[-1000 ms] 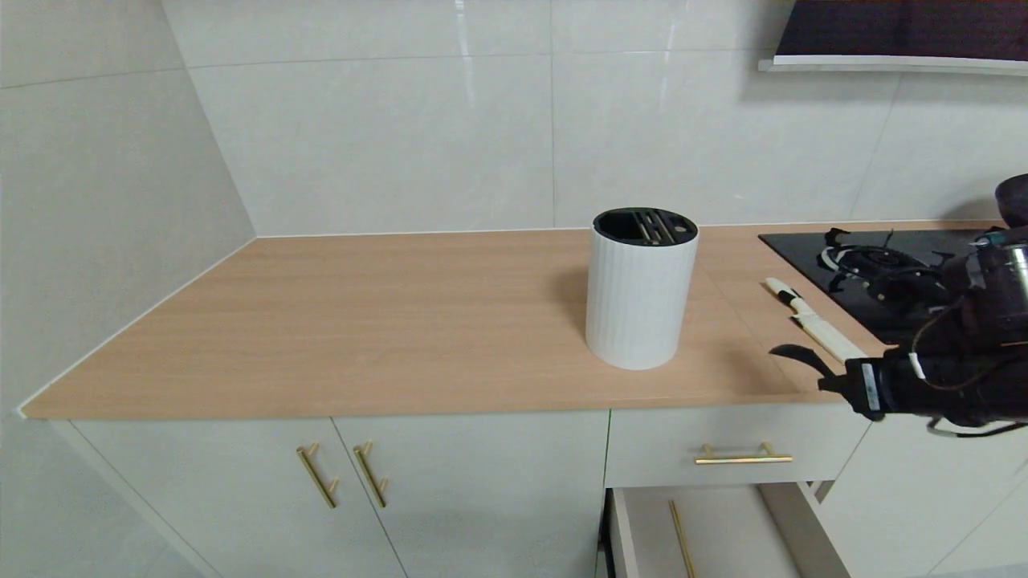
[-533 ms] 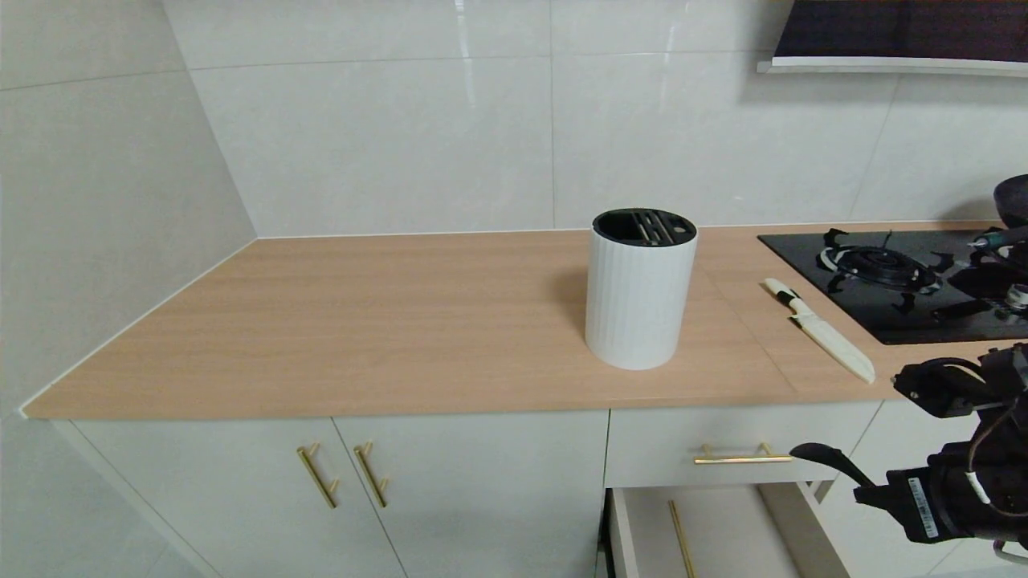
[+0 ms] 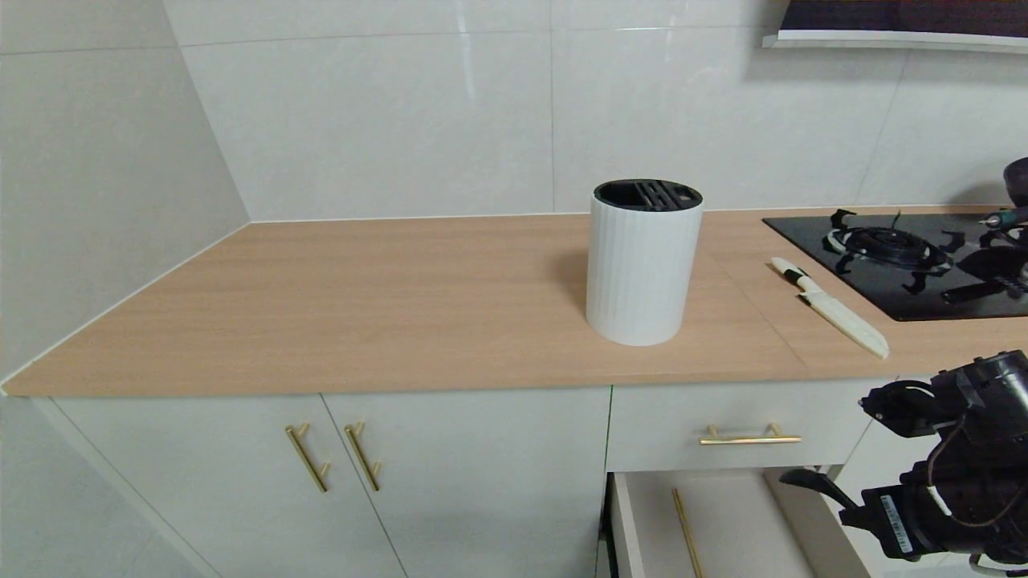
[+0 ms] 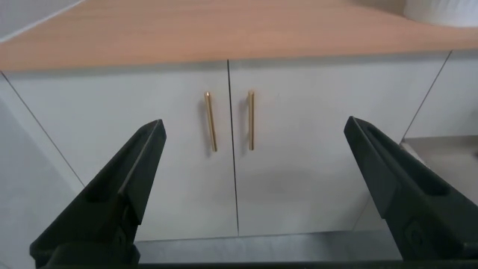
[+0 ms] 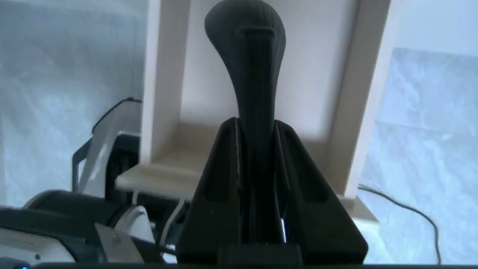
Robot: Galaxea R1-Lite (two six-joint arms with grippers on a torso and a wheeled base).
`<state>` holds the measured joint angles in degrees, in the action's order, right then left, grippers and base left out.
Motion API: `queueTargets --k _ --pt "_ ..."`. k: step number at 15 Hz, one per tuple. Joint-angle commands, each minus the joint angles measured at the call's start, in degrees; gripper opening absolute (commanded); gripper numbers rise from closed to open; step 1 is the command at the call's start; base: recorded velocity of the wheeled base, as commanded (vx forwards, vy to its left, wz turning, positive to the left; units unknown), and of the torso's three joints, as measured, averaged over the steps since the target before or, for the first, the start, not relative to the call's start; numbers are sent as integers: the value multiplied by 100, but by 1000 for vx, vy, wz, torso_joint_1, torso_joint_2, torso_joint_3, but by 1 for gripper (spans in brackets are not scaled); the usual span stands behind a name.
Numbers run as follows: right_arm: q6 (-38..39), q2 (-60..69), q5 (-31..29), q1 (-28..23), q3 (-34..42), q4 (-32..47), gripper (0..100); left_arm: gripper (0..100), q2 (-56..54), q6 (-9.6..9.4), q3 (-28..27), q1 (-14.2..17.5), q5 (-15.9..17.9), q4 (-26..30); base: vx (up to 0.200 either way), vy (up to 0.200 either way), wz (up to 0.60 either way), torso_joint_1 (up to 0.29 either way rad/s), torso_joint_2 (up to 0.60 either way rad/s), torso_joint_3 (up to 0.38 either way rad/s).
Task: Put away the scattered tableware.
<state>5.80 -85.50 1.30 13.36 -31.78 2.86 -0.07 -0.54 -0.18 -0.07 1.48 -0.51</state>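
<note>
A white-bladed knife (image 3: 829, 306) lies on the wooden counter (image 3: 361, 297), to the right of a white ribbed knife holder (image 3: 642, 265) with a black slotted top. My right gripper (image 3: 855, 507) is below counter height at the lower right, beside the open drawer (image 3: 739, 522). It is shut on a black utensil (image 3: 805, 479) whose rounded end (image 5: 246, 45) sticks out past the fingers over the drawer's white inside. My left gripper (image 4: 254, 131) stands open with nothing in it, facing the cabinet doors (image 4: 299, 164) under the counter.
A black gas hob (image 3: 907, 257) sits at the counter's right end, with a dark pot (image 3: 1017, 183) at the view's edge. A closed drawer with a gold handle (image 3: 749, 438) is above the open one. A thin gold strip (image 3: 684, 530) shows in the open drawer.
My right arm has dropped from counter height, near the knife, down to the open drawer, still holding the black utensil. The head camera has tilted slightly.
</note>
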Motion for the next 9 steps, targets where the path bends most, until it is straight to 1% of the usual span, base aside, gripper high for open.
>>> queueTargets --k 1,4,9 --pt "0 -239 -7 0 84 -137 0 100 7 1 1 -1 2 -2 0 0 0 -193 496 310" --pt "-9 -476 -25 0 243 -541 0 100 7 1 -8 -1 2 -2 0 0 0 -181 492 303" --pt "-9 -713 -43 0 304 -673 0 100 7 1 1 -1 2 -2 0 0 0 -155 474 317"
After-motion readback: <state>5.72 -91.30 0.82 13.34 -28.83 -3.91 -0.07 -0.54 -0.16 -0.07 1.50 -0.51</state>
